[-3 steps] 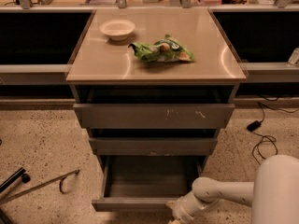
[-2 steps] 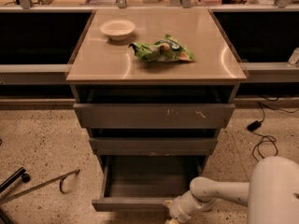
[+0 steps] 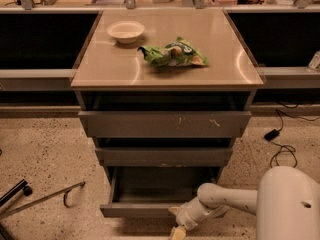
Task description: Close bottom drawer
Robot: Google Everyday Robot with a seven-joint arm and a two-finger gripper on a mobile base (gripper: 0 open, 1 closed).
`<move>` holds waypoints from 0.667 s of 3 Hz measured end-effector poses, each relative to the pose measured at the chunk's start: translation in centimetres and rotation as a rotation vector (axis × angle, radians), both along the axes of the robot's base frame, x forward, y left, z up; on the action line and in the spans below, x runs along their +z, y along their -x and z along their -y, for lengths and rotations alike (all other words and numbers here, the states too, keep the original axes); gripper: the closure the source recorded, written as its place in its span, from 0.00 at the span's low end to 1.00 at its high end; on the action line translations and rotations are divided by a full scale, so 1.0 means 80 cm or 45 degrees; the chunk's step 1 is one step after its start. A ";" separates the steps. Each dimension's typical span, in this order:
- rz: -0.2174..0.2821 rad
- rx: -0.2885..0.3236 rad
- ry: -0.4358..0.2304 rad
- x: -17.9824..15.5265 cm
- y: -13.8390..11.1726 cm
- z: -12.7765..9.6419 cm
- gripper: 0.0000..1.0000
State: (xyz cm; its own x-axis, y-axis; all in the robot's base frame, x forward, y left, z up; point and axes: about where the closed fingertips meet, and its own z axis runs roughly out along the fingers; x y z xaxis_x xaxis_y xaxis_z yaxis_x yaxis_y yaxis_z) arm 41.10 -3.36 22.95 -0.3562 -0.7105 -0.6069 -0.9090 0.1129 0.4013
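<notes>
Gripper has edged slightly left since the earlier frame and now sits at bottom centre, at the front edge of the bottom drawer. Drawer is pulled out, lower centre of frame. Gripper opening: cannot tell.

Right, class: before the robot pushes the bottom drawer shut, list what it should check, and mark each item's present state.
1. The bottom drawer stands pulled out, so a push is needed: ok.
2. The end effector is low at the drawer's front edge: ok.
3. The end effector touches the front: cannot tell.
4. Nothing pokes above the drawer's walls: ok.
5. The middle drawer is clear of the arm: ok.
</notes>
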 end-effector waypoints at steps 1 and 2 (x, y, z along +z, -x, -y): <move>0.002 -0.004 -0.011 -0.010 -0.003 0.001 0.00; 0.027 -0.020 -0.070 -0.026 -0.022 0.000 0.00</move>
